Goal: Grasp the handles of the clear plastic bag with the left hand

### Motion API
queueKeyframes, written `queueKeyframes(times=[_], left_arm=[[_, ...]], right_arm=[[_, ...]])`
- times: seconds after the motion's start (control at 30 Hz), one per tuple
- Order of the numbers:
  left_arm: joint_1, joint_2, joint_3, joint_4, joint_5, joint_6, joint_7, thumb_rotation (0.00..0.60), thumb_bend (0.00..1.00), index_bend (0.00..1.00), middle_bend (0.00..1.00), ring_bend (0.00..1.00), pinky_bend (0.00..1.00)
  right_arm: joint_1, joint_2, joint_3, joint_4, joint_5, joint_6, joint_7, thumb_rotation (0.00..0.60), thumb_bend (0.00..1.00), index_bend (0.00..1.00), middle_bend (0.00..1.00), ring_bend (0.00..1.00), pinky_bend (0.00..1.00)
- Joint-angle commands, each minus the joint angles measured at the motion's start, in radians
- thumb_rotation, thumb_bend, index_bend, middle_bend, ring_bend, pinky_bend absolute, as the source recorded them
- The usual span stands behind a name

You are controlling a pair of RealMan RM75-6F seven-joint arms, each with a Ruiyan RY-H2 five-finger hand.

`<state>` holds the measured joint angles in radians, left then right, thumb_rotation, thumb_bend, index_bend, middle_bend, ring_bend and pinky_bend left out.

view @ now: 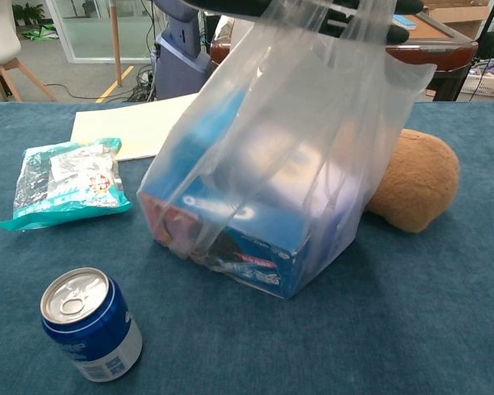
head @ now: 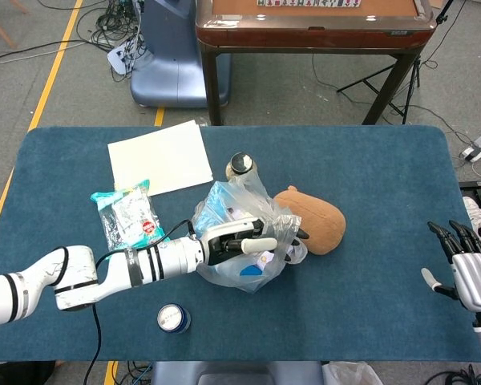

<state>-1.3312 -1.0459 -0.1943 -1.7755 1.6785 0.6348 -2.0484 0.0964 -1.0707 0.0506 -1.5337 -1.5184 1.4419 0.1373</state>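
At table centre: left hand (head: 244, 243) grips handles of clear plastic bag (view: 272, 164) holding blue box (view: 230, 239).
Right hand (head: 470, 273) at table's edge, fingers spread, holding nothing.

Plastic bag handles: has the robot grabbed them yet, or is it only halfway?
Mostly done: the left hand grips the gathered handles of the clear plastic bag, pulling them taut above the blue box. The bag's bottom seems to rest on the table. The right hand waits open.
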Motion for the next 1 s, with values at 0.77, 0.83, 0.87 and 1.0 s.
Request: queueKeyframes(times=[0.77, 0.83, 0.87, 1.0], left_arm=[[-0.125, 0.021, 0.012, 0.004, -0.103, -0.127, -0.197, 0.6, 0.13, 0.35, 0.38, 0.45, 0.7], [-0.133, 0.043, 0.004, -0.013, -0.14, -0.169, -0.158, 0.6, 0.16, 0.36, 0.41, 0.52, 0.79], [-0.137, 0.052, 0.001, -0.022, -0.153, -0.188, -0.14, 0.6, 0.19, 0.37, 0.43, 0.56, 0.84], [-0.149, 0.092, -0.022, -0.061, -0.224, -0.265, -0.051, 0.6, 0.28, 0.4, 0.49, 0.69, 0.98]], right_arm=[[-0.001, -0.01, 0.0, 0.019, 0.015, -0.011, 0.014, 0.6, 0.31, 0.09, 0.2, 0.04, 0.1], [0.0, -0.011, 0.0, 0.021, 0.014, -0.011, 0.016, 0.6, 0.31, 0.09, 0.21, 0.04, 0.1], [0.0, -0.012, 0.0, 0.022, 0.014, -0.012, 0.016, 0.6, 0.31, 0.09, 0.21, 0.04, 0.1], [0.002, -0.015, 0.002, 0.025, 0.014, -0.011, 0.019, 0.6, 0.31, 0.09, 0.21, 0.04, 0.1]])
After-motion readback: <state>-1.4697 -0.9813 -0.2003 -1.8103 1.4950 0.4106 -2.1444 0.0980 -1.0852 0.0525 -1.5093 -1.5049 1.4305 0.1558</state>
